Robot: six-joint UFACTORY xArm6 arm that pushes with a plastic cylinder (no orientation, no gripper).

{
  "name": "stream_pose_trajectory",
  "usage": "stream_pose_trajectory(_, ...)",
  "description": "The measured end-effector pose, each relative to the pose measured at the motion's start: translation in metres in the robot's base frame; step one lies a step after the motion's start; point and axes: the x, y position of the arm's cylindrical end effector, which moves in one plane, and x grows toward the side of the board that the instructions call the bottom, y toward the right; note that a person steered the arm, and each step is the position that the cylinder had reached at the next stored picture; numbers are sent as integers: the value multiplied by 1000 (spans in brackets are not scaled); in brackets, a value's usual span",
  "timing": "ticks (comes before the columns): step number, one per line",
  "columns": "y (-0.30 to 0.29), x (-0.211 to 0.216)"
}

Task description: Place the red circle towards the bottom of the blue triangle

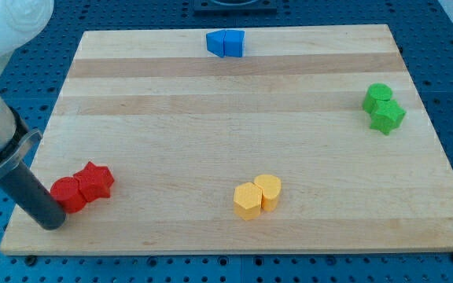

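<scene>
The red circle (68,194) lies near the board's bottom left, touching a red star (95,181) on its right. My tip (53,222) rests just below and left of the red circle, very close to it or touching it. The blue triangle (217,42) sits at the board's top middle, joined to a blue cube (233,43) on its right. The blue pair is far from the red pair, up and to the right.
A yellow hexagon (248,201) and a yellow heart (268,190) touch at the bottom middle. A green cylinder (378,96) and a green star (387,116) touch at the right edge. The wooden board (234,110) lies on a blue surface.
</scene>
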Motion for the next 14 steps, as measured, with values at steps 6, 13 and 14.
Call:
stream_pose_trajectory(6,-10,-15)
stream_pose_trajectory(13,102,-104)
stream_pose_trajectory(14,93,-117)
